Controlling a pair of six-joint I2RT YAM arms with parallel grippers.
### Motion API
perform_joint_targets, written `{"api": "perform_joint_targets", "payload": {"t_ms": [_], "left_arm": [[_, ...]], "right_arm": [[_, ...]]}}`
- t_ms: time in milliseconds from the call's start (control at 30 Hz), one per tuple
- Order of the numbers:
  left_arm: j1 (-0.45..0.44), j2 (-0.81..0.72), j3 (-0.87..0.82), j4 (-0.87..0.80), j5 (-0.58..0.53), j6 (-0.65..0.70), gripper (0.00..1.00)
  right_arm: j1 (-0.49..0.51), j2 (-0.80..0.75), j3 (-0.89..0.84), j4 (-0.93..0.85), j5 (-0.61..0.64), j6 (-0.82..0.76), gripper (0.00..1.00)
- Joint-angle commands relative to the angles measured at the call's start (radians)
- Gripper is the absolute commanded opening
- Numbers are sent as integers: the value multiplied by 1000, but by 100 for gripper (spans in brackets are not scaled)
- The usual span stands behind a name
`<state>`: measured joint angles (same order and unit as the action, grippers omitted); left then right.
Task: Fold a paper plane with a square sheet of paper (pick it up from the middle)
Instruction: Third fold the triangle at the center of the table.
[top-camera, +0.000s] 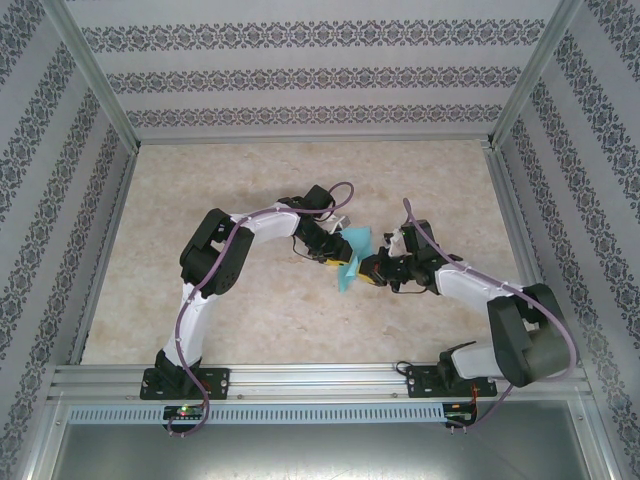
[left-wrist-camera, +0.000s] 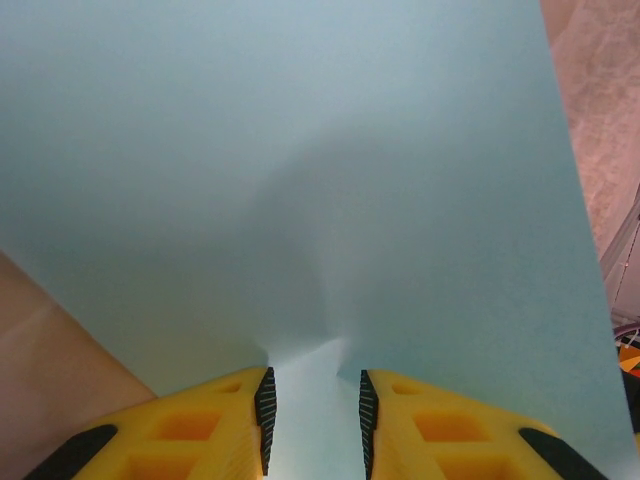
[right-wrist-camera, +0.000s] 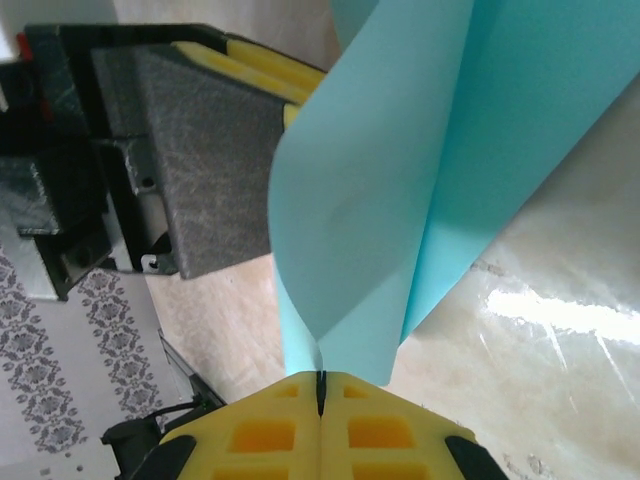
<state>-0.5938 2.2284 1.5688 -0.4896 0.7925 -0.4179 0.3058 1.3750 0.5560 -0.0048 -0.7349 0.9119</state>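
The square sheet of paper (top-camera: 353, 252) is light turquoise and hangs bent above the middle of the table, between my two grippers. My left gripper (top-camera: 336, 259) comes in from the left. In its wrist view the sheet (left-wrist-camera: 300, 180) covers nearly everything, and a puckered fold of it sits between the part-closed jaws of that gripper (left-wrist-camera: 313, 385). My right gripper (top-camera: 364, 270) comes in from the right. Its yellow jaws (right-wrist-camera: 321, 380) are pressed together on the lower point of the curled sheet (right-wrist-camera: 380, 200). The left gripper's body (right-wrist-camera: 190, 150) is close behind the paper.
The beige marbled tabletop (top-camera: 250, 310) lies below the paper. Aluminium frame rails (top-camera: 300, 375) run along the near edge, and patterned walls (top-camera: 300, 70) close in the back and both sides.
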Motion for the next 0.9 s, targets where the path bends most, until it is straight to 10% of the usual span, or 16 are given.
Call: {"api": "perform_joint_targets", "payload": {"t_ms": [0,867], "left_arm": [[0,48,-19,-41,-13,30,33],[-14,-14,27,-78,-29,30,33]], "right_arm": [[8,24,28,49,25,26,4],[-4,-122,-1,-240,139,-94,3]]}}
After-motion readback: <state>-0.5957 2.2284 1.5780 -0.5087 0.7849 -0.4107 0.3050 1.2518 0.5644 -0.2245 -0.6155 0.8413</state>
